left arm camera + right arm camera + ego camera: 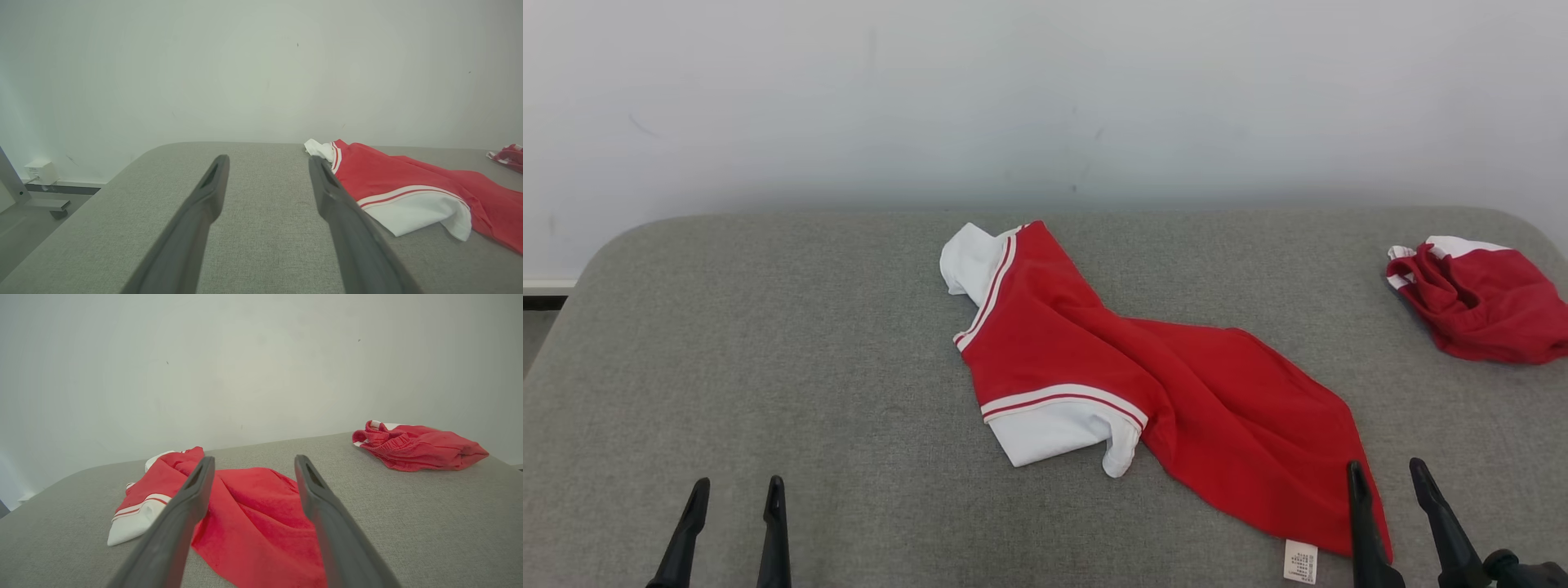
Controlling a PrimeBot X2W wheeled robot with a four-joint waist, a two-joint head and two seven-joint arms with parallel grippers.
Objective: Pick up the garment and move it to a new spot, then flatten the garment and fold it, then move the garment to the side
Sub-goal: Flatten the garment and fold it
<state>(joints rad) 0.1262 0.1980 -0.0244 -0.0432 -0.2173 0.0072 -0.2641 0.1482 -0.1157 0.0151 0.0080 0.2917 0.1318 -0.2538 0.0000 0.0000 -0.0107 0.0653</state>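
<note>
shirt (1127, 367): red and white, lying twisted and slanted across the middle of the grey table (768, 327); collar end toward the wall (1045, 98), hem corner and white tag (1299, 561) nearest the robot
left gripper (738, 483): over bare table at the near left, fingers wide apart with nothing between them, well apart from the shirt
right gripper (1386, 465): at the near right, fingers wide and empty; one finger crosses the hem corner in the head view, touching or not i cannot tell
stage: judging by how it lies, the pick-up has not begun
hem corner: a pinch here alone may catch a single layer, and the cloth could slip out on the lift
twist: the body is wrung through the middle; lifting from one end would likely carry the twist along and make flattening harder
near sleeve (1054, 429): its tip is curled under; left tucked, it would spoil the fold
tag end: a drag further toward the robot could slide cloth off the table; how close the edge is i cannot tell
red bundle (1478, 302): at the far right, well apart; a move to that side could land the shirt on it or sweep it along
</note>
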